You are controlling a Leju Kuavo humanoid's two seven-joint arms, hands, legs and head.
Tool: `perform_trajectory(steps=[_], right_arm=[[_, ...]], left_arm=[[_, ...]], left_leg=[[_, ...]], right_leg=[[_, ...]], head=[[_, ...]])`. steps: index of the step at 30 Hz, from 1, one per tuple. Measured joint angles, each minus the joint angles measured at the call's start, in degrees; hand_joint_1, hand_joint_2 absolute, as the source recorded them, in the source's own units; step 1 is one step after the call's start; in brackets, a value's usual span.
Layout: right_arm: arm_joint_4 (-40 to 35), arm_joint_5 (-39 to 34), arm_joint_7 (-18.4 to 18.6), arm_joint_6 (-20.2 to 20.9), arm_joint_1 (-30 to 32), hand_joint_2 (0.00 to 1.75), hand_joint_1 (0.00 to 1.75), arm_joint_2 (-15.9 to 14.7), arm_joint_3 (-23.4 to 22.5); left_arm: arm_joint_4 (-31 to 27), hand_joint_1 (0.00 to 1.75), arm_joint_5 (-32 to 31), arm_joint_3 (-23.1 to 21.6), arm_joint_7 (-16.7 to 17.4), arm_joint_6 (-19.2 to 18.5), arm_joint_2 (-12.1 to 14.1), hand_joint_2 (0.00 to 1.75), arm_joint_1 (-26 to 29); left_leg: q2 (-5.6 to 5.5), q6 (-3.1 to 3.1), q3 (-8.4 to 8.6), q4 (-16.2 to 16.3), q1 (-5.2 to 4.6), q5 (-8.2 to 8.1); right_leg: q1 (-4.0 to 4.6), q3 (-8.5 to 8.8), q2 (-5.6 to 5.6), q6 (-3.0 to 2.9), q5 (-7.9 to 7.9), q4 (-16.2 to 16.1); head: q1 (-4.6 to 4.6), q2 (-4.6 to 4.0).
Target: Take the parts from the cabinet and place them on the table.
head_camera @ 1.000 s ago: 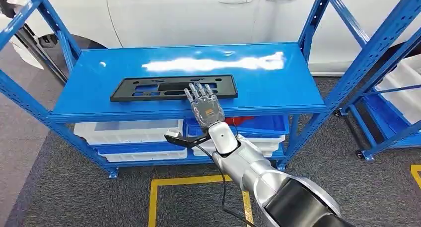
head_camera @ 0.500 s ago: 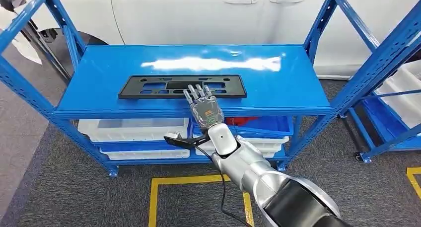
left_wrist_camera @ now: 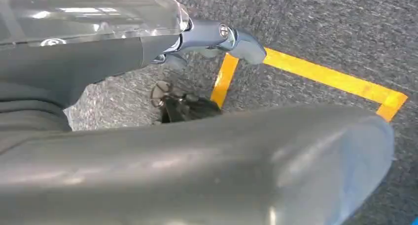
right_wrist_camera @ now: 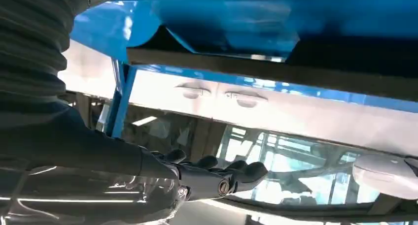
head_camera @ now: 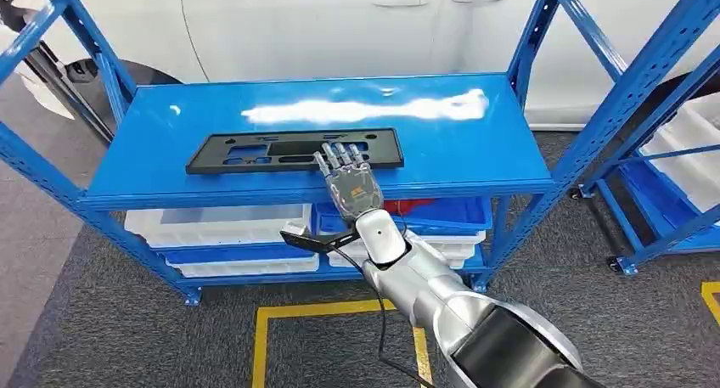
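Black plastic part (head_camera: 293, 151): judged light, stiff, flat; best pinched along its near edge. Right hand (head_camera: 350, 182) flat, fingers extended, empty.

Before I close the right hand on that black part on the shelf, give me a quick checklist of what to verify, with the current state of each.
1. Black part lying flat on the blue shelf: ok.
2. Right hand at the part: ok, its fingers reach over the part's near edge, right of its middle.
3. Right hand empty, fingers extended: ok.
4. Grip secured on the part: not ok, nothing is held yet.
5. Thumb under the part's edge: cannot tell, the hand's back hides it.
6. Left hand out of the way: ok, it hangs over the carpet by the yellow floor line, holding nothing.
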Motion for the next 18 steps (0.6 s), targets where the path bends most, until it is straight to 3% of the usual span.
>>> perform_trajectory(steps=[1,2,6,7,9,11,12,13,14,16,17,18], right_arm=[[0.0,0.0,0.0,0.0,-0.04,1.75,0.0,0.0,0.0],[0.0,0.0,0.0,-0.05,-0.08,1.75,0.0,0.0,0.0],[-0.07,-2.7,-2.3,-2.21,-0.01,1.75,0.0,0.0,-1.03],[-0.28,-3.92,-3.17,-3.02,-0.03,1.75,0.0,0.0,-1.83],[-0.48,-4.61,-4.02,-3.96,-0.31,1.75,0.0,0.0,-2.89],[-0.46,-4.87,-4.28,-4.09,-0.11,1.75,0.0,-0.02,-3.37],[-0.46,-4.92,-4.33,-4.09,0.11,1.75,0.0,-0.06,-3.52],[-0.46,-5.03,-4.48,-4.13,0.26,1.75,0.0,-0.07,-3.72],[-0.46,-5.07,-4.72,-4.18,0.25,1.75,0.0,-0.07,-3.94],[-0.57,-5.07,-5.35,-4.31,-0.15,1.75,0.0,0.04,-4.37],[-0.66,-5.05,-5.42,-4.31,-0.4,1.75,0.0,0.15,-4.44],[-0.66,-5.05,-5.49,-4.26,-0.66,1.75,0.0,0.35,-4.48]], left_arm=[[0.0,0.0,-0.02,0.0,0.0,0.0,0.11,0.0,-0.08],[0.0,0.0,-0.13,0.0,0.0,0.13,0.11,0.0,-0.15],[0.0,0.0,-0.77,-0.09,-1.27,0.44,0.11,0.0,-0.12],[0.0,0.0,-1.11,-0.15,-2.48,0.09,0.0,0.0,-0.11],[0.0,0.0,-1.47,-0.22,-4.26,-0.57,0.02,0.0,-0.2],[0.0,0.0,-1.55,-0.22,-4.72,-0.72,0.07,0.0,-0.19],[0.0,0.0,-1.57,-0.24,-4.81,-0.77,0.09,0.0,-0.13],[0.0,0.0,-1.68,-0.26,-5.01,-0.81,0.09,0.0,-0.08],[0.0,0.0,-1.73,-0.28,-5.33,-0.87,0.09,0.0,-0.1],[0.0,0.0,-1.79,-0.37,-6.36,-1.03,0.07,0.0,-0.21],[0.0,0.0,-1.81,-0.37,-6.51,-0.88,0.04,0.0,-0.24],[0.0,0.0,-1.86,-0.37,-6.54,-0.59,0.02,0.0,-0.33]], left_leg=[[0.06,0.09,2.66,-5.32,0.02,2.39],[0.07,0.22,4.01,-7.84,-0.11,1.93],[-0.14,1.54,3.78,-8.33,-0.38,1.99],[-0.05,1.97,3.88,-8.66,0.02,2.27],[-0.04,2.4,3.75,-8.74,0.04,2.36],[0.0,2.48,3.72,-8.74,0.0,2.31],[0.0,2.47,3.71,-8.73,0.0,2.31],[0.0,2.47,3.72,-8.72,0.01,2.31],[-0.06,2.46,3.74,-8.71,0.03,2.3],[-0.14,2.32,3.93,-8.71,0.03,2.23],[-0.12,2.2,3.94,-8.73,0.03,2.19],[-0.14,1.74,3.68,-8.59,-0.28,2.17]], right_leg=[[-0.03,0.06,0.01,0.2,-0.28,0.31],[0.32,-0.16,0.04,0.6,-0.63,0.78],[0.4,-0.68,0.06,1.58,-0.55,1.07],[0.16,-0.74,0.19,1.97,-1.0,1.19],[-0.07,-3.08,0.13,2.67,-4.55,6.49],[-0.48,-7.55,0.12,3.13,-8.63,16.12],[-0.58,-9.13,0.11,3.26,-9.25,19.25],[-0.68,-9.32,0.11,3.3,-8.41,19.23],[-0.75,-8.14,0.09,3.25,-6.44,16.57],[-0.72,-3.15,0.09,2.78,-1.08,6.15],[-0.61,-1.32,0.09,2.4,-0.06,1.91],[-0.19,-0.92,0.08,2.18,-0.52,0.99]], head=[[0.0,0.0],[0.0,0.0],[0.0,0.0],[0.0,0.0],[0.0,0.0],[0.0,0.0],[0.02,0.0],[0.0,0.0],[0.0,0.0],[0.0,0.0],[0.0,0.0],[0.0,0.0]])
